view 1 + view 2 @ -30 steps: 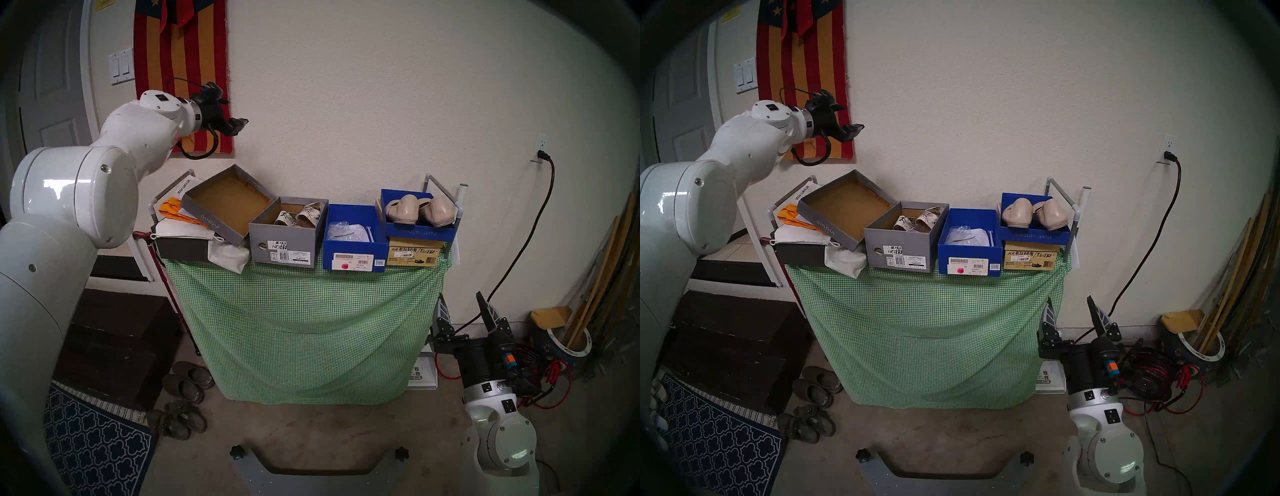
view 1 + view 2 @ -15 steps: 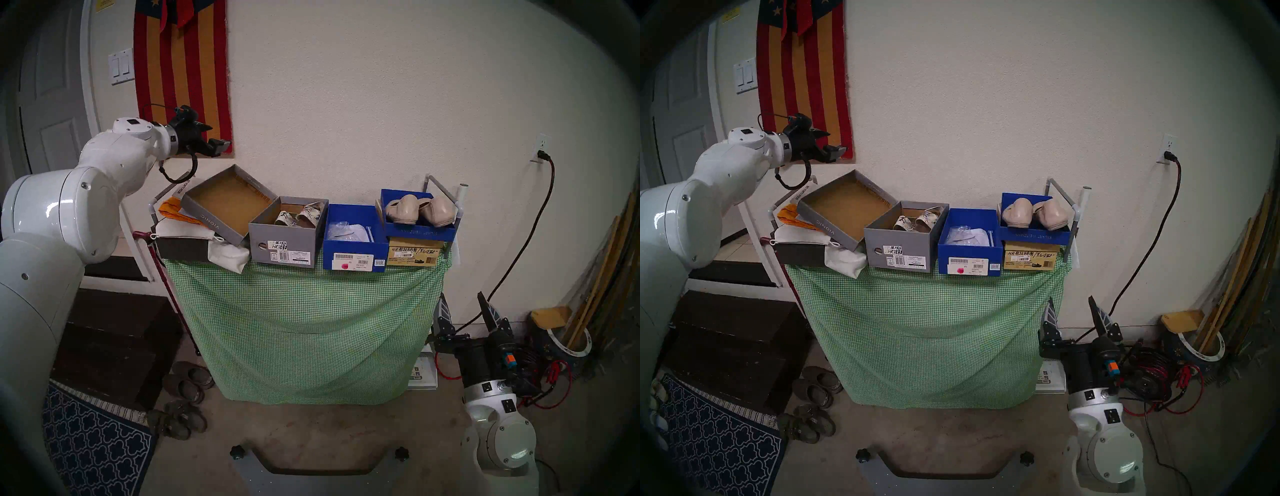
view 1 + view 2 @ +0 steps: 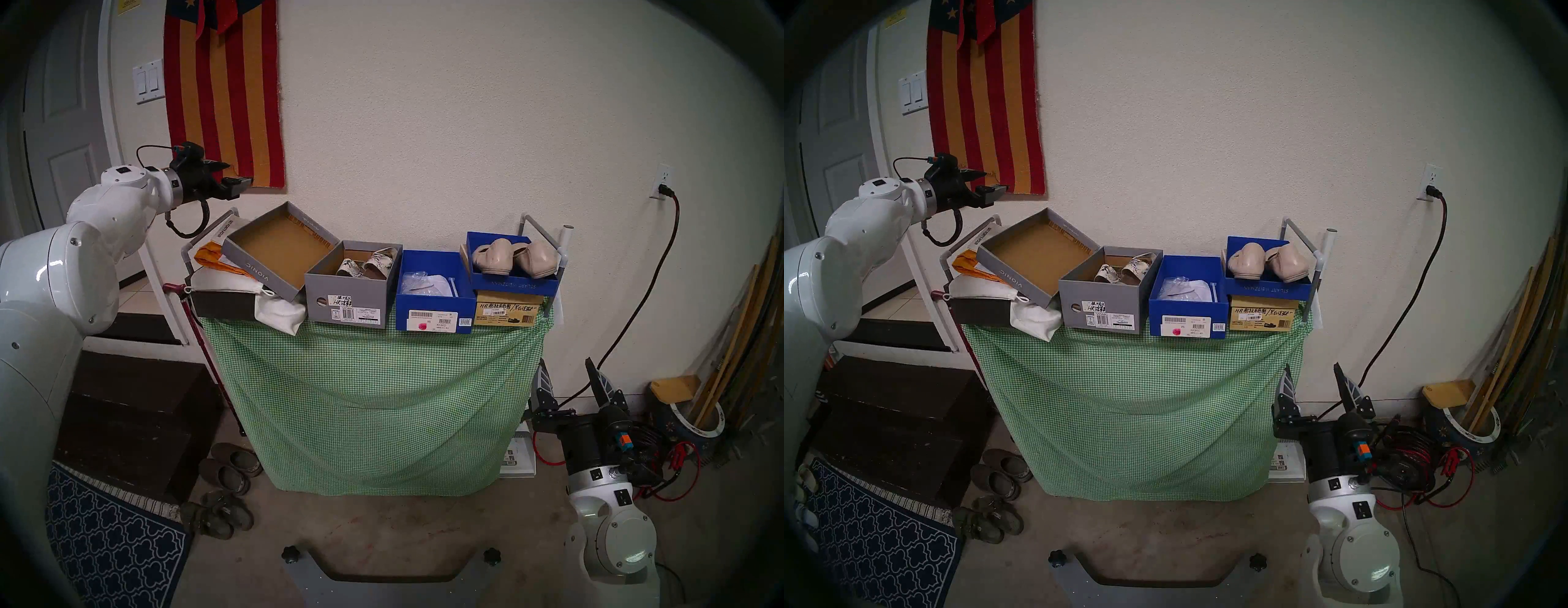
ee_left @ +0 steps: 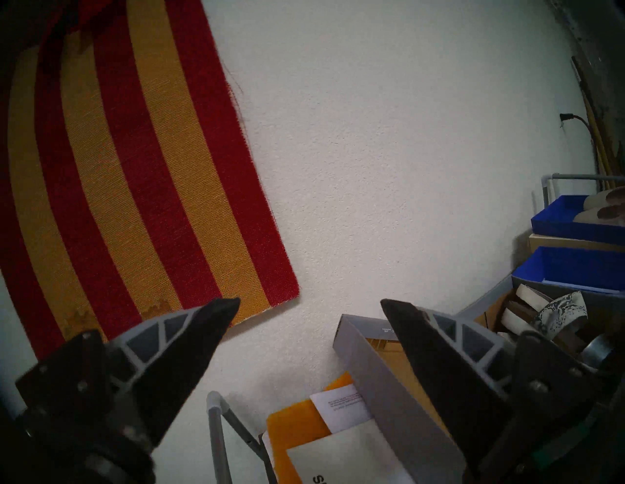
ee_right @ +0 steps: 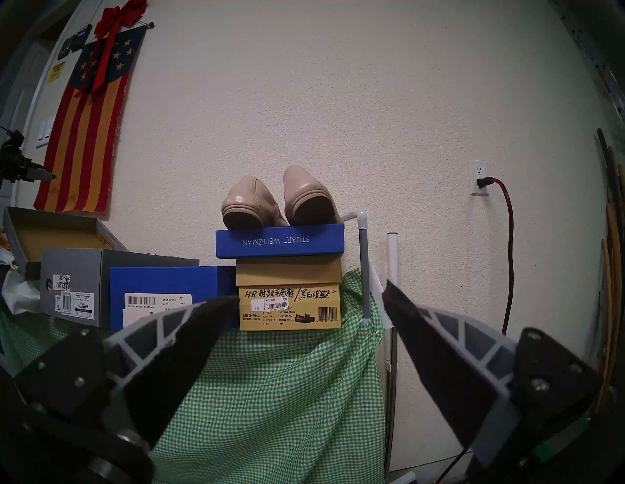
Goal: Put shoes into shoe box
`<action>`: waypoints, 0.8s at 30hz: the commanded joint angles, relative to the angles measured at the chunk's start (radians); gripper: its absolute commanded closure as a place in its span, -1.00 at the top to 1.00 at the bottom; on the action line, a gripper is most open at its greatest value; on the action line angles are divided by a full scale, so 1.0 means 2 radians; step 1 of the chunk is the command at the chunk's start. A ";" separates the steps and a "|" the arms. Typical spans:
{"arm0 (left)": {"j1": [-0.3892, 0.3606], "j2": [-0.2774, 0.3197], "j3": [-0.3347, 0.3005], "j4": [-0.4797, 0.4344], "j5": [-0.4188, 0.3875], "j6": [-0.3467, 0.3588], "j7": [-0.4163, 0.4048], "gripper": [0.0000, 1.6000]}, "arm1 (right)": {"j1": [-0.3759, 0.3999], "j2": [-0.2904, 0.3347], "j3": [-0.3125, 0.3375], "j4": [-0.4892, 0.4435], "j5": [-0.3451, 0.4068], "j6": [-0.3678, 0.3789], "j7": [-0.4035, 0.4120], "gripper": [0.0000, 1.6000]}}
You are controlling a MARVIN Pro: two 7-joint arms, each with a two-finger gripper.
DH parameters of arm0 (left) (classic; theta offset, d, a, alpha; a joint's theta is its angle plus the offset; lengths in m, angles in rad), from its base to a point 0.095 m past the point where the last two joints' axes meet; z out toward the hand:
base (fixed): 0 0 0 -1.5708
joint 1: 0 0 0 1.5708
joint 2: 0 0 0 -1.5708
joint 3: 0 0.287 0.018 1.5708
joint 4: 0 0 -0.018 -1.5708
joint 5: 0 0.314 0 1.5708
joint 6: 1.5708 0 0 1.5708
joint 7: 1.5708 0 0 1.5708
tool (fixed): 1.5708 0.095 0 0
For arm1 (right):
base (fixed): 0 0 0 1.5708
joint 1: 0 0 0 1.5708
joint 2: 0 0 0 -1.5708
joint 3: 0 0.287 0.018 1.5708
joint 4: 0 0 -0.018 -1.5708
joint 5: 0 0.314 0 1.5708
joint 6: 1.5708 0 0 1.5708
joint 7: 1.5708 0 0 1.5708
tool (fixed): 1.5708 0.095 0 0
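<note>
The right gripper (image 3: 570,380) hung low off the worktop's front right corner, fingers (image 5: 436,348) spread wide and holding nothing. Along the front edge of the green checked cloth (image 3: 373,382) stood the grey shoe box (image 3: 345,303), the blue shoe box (image 3: 435,314) and a tan box (image 3: 505,312) at the right end. The snake-print sandals (image 3: 367,265) lay inside the grey shoe box; its lid (image 3: 271,250) leaned upturned at its left side. The beige flats (image 3: 515,257) sat side by side in a blue lid (image 3: 513,284) on top of the tan box, toward the back right corner. Beyond the left edge, the left gripper (image 4: 309,304) hovered above the worktop near the striped flag (image 3: 225,93), fingers parted and empty.
</note>
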 commanded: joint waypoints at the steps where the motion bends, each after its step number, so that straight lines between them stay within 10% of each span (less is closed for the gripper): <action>1: 0.016 -0.010 -0.008 -0.001 -0.010 -0.010 -0.034 1.00 | 0.000 0.001 -0.002 -0.001 -0.001 0.001 0.001 1.00; 24: 0.029 -0.009 -0.014 -0.001 -0.012 -0.053 -0.043 1.00 | 0.000 0.002 -0.002 -0.001 -0.001 0.001 0.002 1.00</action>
